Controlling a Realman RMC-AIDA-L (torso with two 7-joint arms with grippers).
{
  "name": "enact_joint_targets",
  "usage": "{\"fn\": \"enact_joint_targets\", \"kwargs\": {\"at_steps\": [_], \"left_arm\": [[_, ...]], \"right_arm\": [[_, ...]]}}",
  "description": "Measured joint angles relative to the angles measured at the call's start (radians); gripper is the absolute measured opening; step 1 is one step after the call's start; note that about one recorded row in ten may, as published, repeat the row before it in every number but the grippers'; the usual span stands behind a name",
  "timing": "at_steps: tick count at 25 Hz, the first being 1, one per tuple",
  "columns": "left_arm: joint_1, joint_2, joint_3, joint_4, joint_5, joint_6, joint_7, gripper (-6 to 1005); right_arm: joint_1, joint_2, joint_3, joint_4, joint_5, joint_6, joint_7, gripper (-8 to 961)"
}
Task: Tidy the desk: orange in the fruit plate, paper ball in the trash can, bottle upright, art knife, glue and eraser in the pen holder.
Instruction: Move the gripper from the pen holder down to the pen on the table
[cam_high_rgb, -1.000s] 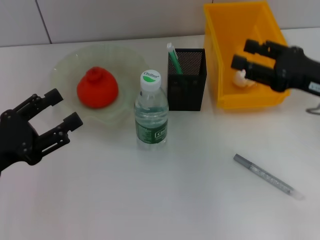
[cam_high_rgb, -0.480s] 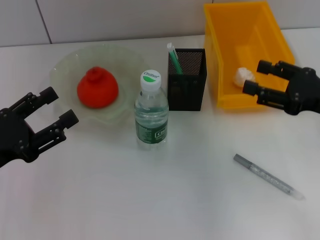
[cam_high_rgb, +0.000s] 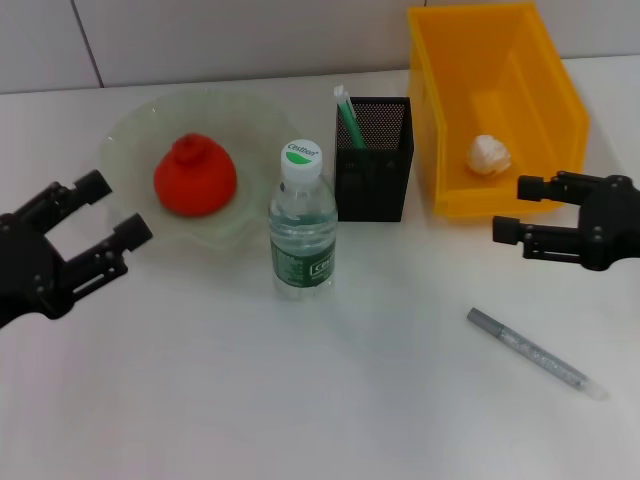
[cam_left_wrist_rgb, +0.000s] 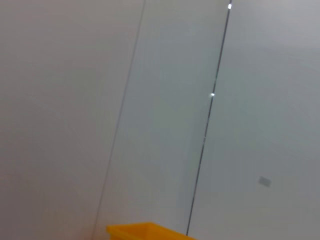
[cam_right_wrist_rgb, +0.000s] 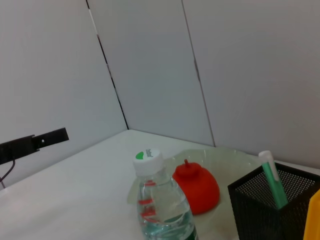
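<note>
While the right pincer (cam_high_rgb: 507, 208) hung with its fingers spread and nothing between them, just in front of the trash can (cam_high_rgb: 530, 195), the step in hand looked to be the grey art knife (cam_high_rgb: 535, 353) lying flat on the white worktop (cam_high_rgb: 300, 390) nearby. Doing it well would probably mean coming down across the slim shaft near its middle, then tipping it upright over the pen holder (cam_high_rgb: 374, 172).

The trash can was a rigid, glossy yellow bin holding the crumpled paper ball (cam_high_rgb: 489, 155). The fruit plate (cam_high_rgb: 125, 128), translucent and wavy-rimmed, held the ribbed orange (cam_high_rgb: 194, 176). Beside it the clear bottle (cam_high_rgb: 302, 224) stood upright. The pen holder's black mesh already held a green-capped stick. The left pincer (cam_high_rgb: 108, 210), also open, hovered near the plate.
</note>
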Motion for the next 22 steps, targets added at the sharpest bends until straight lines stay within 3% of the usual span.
{"fn": "enact_joint_targets", "kwargs": {"at_steps": [15, 18, 22], "left_arm": [[-0.007, 0.0, -0.027, 0.0, -0.002, -0.006, 0.011, 785], [-0.008, 0.002, -0.027, 0.002, 0.0, -0.007, 0.013, 784], [-0.007, 0.004, -0.027, 0.006, 0.005, -0.007, 0.022, 784]], "right_arm": [[-0.016, 0.0, -0.009, -0.398, -0.234, -0.124, 0.412, 764], [0.019, -0.001, -0.011, -0.493, -0.362, -0.136, 0.527, 764], [0.073, -0.001, -0.012, -0.521, -0.461, -0.176, 0.599, 763]]}}
